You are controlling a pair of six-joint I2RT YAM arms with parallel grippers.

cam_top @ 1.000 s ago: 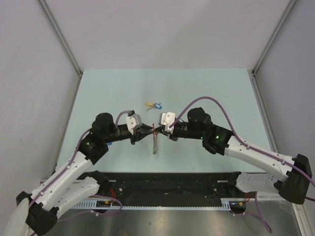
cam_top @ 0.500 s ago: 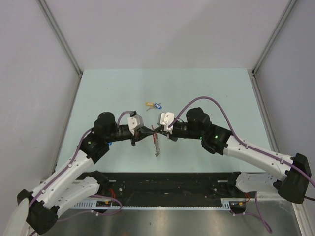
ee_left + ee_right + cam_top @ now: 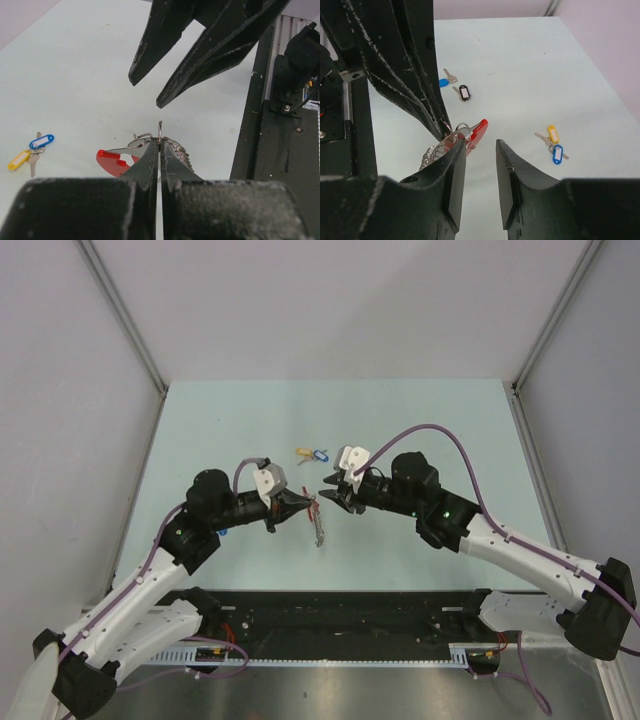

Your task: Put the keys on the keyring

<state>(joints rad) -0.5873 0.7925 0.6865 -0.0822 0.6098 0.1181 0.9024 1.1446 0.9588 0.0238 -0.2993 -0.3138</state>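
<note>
Left wrist view: left tool (image 3: 159,146) is pinching the keyring (image 3: 114,159) by its ring; right tool (image 3: 145,92) is hovering spread just beyond.

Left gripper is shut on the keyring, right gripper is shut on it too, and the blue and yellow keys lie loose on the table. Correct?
Not quite. The right gripper is open and clear of the keyring, as the left wrist view shows. The left gripper is shut on the keyring, and the blue and yellow keys lie loose on the table.
</note>
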